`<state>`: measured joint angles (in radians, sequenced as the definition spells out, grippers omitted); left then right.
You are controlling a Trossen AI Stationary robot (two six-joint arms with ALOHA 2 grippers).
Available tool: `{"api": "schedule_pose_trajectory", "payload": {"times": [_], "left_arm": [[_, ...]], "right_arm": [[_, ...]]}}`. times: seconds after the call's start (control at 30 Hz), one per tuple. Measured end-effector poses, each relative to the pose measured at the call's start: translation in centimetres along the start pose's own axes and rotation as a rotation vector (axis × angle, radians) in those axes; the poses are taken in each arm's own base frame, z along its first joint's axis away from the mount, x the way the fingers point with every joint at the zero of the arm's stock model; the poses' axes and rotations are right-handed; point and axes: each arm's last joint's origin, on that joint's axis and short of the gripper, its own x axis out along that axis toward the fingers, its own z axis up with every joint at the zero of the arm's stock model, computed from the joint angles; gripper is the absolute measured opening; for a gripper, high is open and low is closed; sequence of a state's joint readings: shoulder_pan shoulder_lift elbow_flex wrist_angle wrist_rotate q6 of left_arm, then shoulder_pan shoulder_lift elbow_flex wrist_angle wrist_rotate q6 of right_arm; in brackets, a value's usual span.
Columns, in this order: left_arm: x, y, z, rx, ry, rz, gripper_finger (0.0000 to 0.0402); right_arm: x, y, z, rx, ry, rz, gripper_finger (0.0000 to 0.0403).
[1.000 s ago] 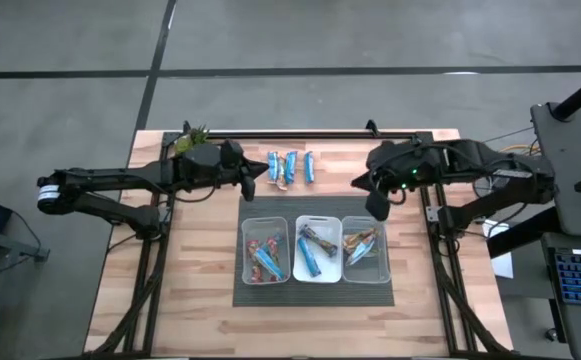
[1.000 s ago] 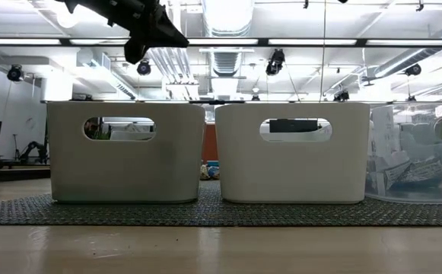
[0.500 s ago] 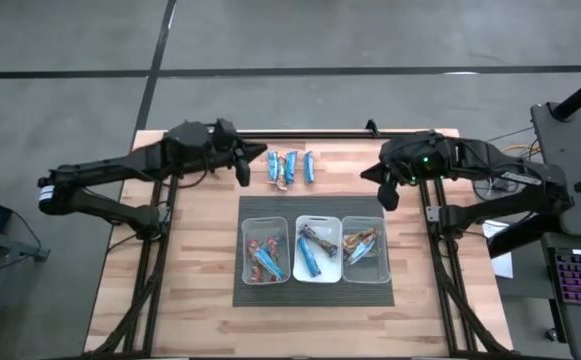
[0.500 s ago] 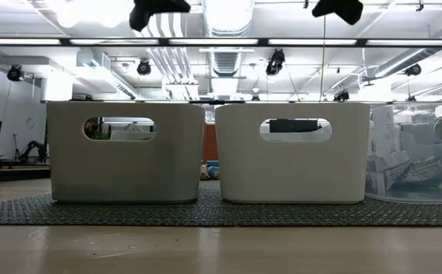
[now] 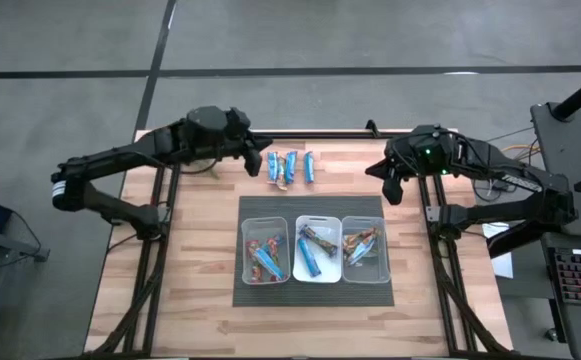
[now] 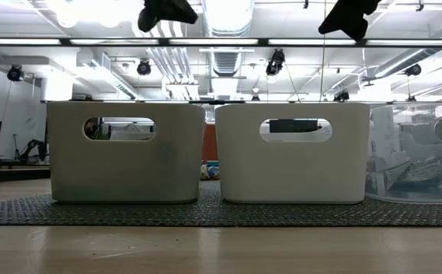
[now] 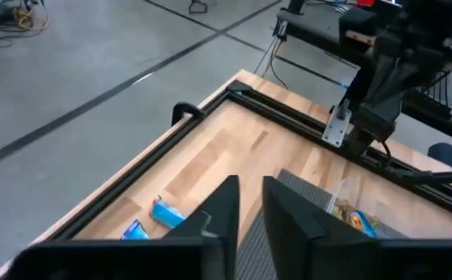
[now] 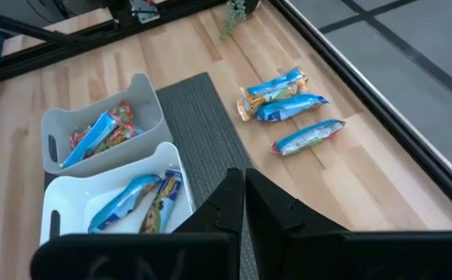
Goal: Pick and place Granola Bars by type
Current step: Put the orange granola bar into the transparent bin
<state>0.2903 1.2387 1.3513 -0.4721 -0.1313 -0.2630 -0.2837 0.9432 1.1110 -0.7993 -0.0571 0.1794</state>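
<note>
Three blue-wrapped Granola Bars (image 5: 290, 166) lie flat side by side on the bare wood near the far edge; they also show in the right wrist view (image 8: 292, 107). More bars lie inside three bins (image 5: 317, 250) on a dark mat (image 5: 312, 206). My left gripper (image 5: 256, 158) hangs high just left of the loose bars, its fingers (image 7: 249, 210) a narrow gap apart with nothing between them. My right gripper (image 5: 391, 188) hangs high over the mat's far right corner, shut (image 8: 243, 190) and empty.
A small green plant (image 5: 192, 133) stands at the far left corner. A black rail (image 5: 320, 134) runs along the far edge. In the low view the bins show as two white walls (image 6: 125, 152) and a clear one (image 6: 418, 152). Bare wood lies on both sides of the mat.
My left gripper has risen and gone toward the table's far edge, from beside the mat's far left corner to a spot level with the loose bars. My right gripper has drawn back toward the table's right and far edges and sunk a little. The bars have kept still.
</note>
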Motion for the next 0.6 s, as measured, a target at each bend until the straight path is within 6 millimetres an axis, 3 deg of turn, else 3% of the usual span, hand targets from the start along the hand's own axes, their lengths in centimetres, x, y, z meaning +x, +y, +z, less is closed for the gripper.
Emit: {"api": "schedule_pose_trajectory", "payload": {"times": [0.33, 0.6], "left_arm": [[2.0, 0.7, 1.8, -0.006, 0.116, 0.084, 0.0168], [4.3, 1.5, 3.1, -0.03, 0.203, 0.219, 0.0197]], "right_arm": [[-0.3, 0.1, 0.3, 0.0, -0.01, 0.009, 0.0008], [-0.4, 0.1, 0.3, 0.019, -0.013, 0.005, 0.0008]]}}
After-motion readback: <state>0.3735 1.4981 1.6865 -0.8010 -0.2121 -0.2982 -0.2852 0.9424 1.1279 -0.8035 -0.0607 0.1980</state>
